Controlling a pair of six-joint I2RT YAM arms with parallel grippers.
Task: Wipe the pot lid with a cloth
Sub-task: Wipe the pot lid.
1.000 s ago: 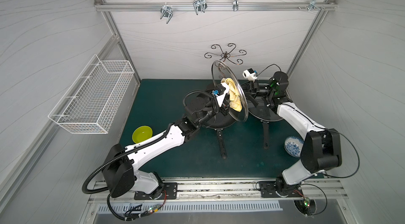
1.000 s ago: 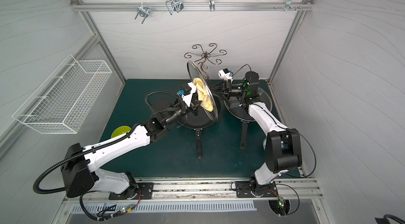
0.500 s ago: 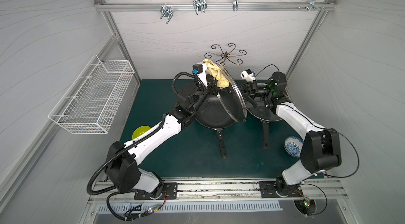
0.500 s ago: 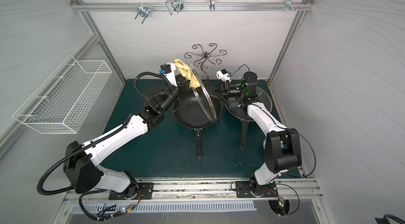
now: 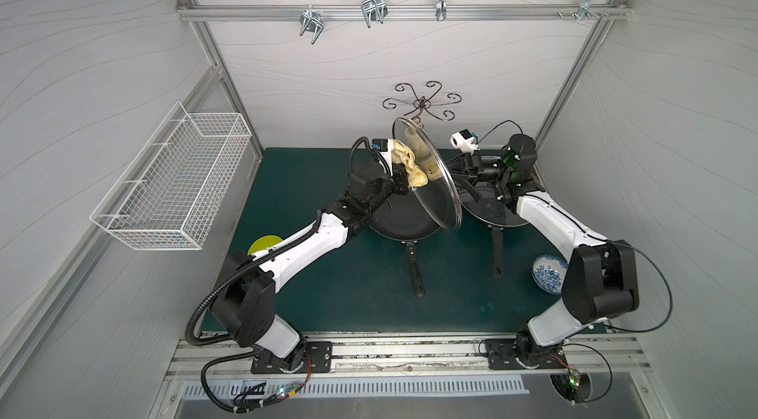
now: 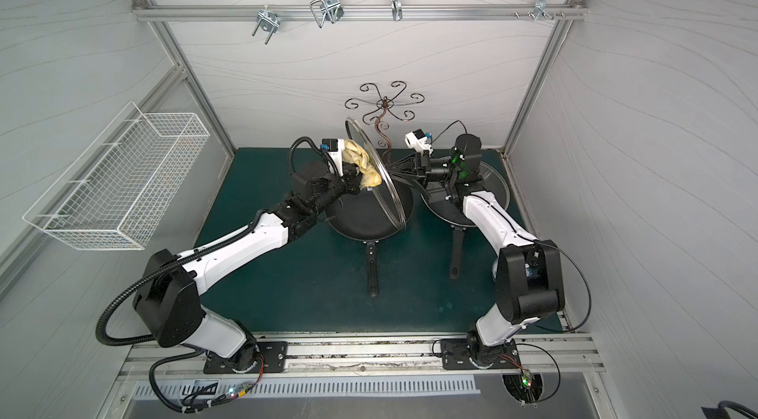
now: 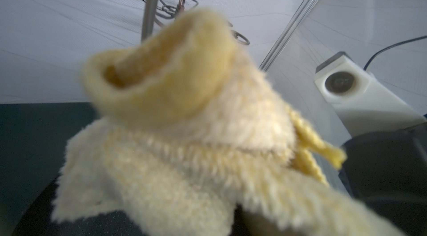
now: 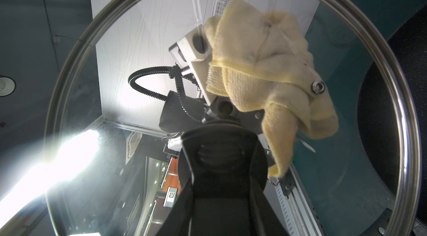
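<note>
The glass pot lid [image 5: 442, 197] [image 6: 392, 200] stands on edge in the air above the pans. My right gripper [image 5: 454, 168] [image 6: 401, 168] is shut on the lid's black handle [image 8: 221, 165] from the far-right side. Just off the lid's other face, by its upper half, is the pale yellow fuzzy cloth [image 5: 410, 162] [image 6: 363, 164] [image 8: 265, 66], bunched up. My left gripper [image 5: 404, 180] [image 6: 356, 180] is shut on it. In the left wrist view the cloth [image 7: 196, 142] fills the picture and hides the jaws.
Two black frying pans [image 5: 404, 224] [image 5: 494, 209] sit on the green mat under the lid, handles toward the front. A lime-green bowl [image 5: 262, 244] lies front left and a blue-patterned bowl [image 5: 547, 273] front right. A curly metal stand [image 5: 422, 103] rises behind; a wire basket [image 5: 172, 183] hangs on the left wall.
My left gripper ran the cloth from the lid's middle up to its top rim, then back down to the upper half. The right arm and the lid have stayed still.
</note>
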